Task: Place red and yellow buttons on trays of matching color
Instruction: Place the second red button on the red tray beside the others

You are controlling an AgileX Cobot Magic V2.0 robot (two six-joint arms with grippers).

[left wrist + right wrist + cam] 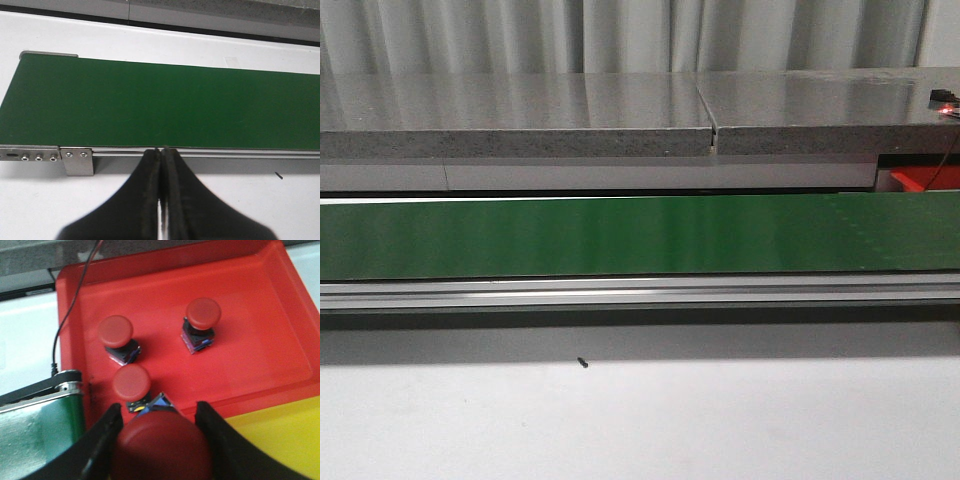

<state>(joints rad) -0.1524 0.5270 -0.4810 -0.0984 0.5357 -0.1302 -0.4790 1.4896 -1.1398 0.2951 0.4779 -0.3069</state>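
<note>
In the right wrist view my right gripper [159, 410] is shut on a red button [162, 447], whose big red cap fills the space between the black fingers [105, 435]. It hangs over the near rim of the red tray [250, 315]. Three red buttons stand on that tray, one [115, 331] at the belt side, one [203, 313] further in and one [131, 381] just beyond my fingertips. A corner of the yellow tray [280, 435] adjoins the red one. My left gripper [161, 149] is shut and empty, at the edge of the green belt [160, 100]. No yellow button shows.
The green conveyor belt [640, 235] runs across the table, with its roller end [67, 382] beside the red tray. A black cable [62, 320] hangs past the tray's corner. A grey stone ledge [520, 110] lies behind the belt. A small black speck [582, 363] sits on the white table.
</note>
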